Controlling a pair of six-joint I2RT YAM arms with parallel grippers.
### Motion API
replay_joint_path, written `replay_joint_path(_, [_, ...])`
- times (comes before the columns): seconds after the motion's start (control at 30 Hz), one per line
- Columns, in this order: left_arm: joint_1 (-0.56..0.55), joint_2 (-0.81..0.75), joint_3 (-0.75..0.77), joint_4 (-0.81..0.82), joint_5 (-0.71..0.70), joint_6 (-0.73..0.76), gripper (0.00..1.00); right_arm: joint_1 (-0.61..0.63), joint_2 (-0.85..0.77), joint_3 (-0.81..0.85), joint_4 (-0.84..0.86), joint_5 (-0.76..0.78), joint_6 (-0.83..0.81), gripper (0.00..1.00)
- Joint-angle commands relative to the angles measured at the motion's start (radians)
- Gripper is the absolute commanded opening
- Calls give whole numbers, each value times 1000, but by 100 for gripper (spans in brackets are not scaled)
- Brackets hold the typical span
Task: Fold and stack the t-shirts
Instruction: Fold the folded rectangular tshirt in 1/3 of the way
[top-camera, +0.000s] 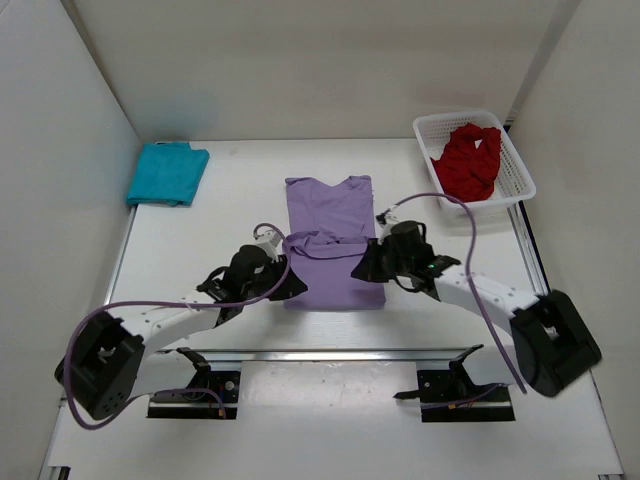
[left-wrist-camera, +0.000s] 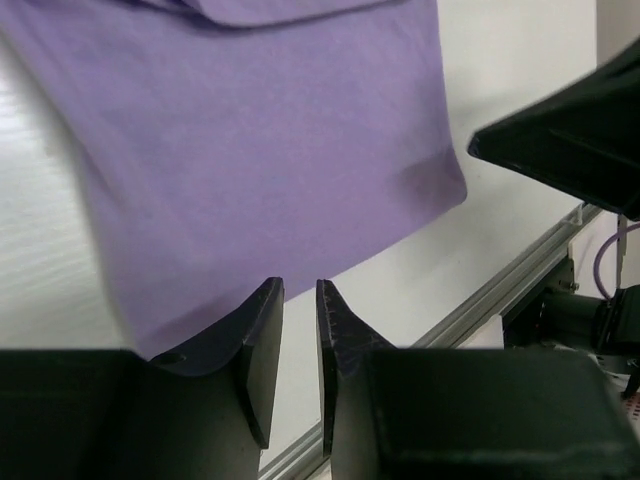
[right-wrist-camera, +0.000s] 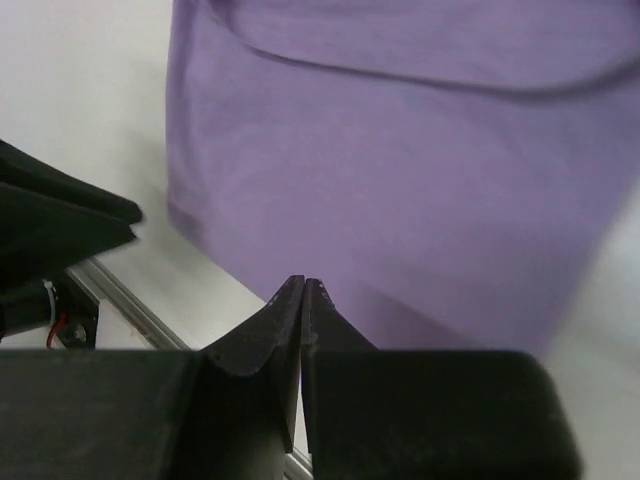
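While teal shirt (top-camera: 167, 172) lies folded, purple shirt (top-camera: 330, 205) half folded, red shirt (top-camera: 468, 160) in basket (top-camera: 517, 172); left gripper (left-wrist-camera: 297, 292) bit open, right gripper (right-wrist-camera: 303, 285) closed, both empty.

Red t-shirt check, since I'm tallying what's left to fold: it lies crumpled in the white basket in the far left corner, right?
No. The red t-shirt does lie crumpled in the white basket, but the basket stands in the far right corner, as the top external view shows.

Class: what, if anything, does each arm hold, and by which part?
Nothing visible. The left gripper has its fingers slightly apart and empty; the right gripper is shut on no cloth; both beside the lavender t-shirt.
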Motion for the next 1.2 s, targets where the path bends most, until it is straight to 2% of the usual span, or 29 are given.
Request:
replay_joint_path(0.0, [-36,86,-6,73,-27,-33,30,58,173,114,93,0,-46,1])
replay_joint_path(0.13, [-23,173,-23,153,14,-52,30,96,364,251,115,6,-104,0])
replay_joint_path(0.27, [-3,178,-78,187,29,-49,31,113,480,354,107,38,-147,0])
replay_joint_path(0.63, [32,180,-152,208,31,-38,31,73,652,510,101,167,-197,0])
replay_joint_path(0.77, [26,175,-130,187,26,-37,31,9,737,703,66,188,-201,0])
replay_joint_path(0.9, [13,146,-83,143,23,-29,31,-42,740,879,-37,179,-227,0])
replay_joint_path(0.97, [22,132,-73,126,18,-30,31,-42,652,838,-48,176,-236,0])
replay_joint_path(1.1, [37,124,-15,113,20,-32,31,-29,445,561,7,112,-172,0])
replay_joint_path(1.17, [39,152,23,119,20,-30,32,-32,363,402,133,67,-135,0])
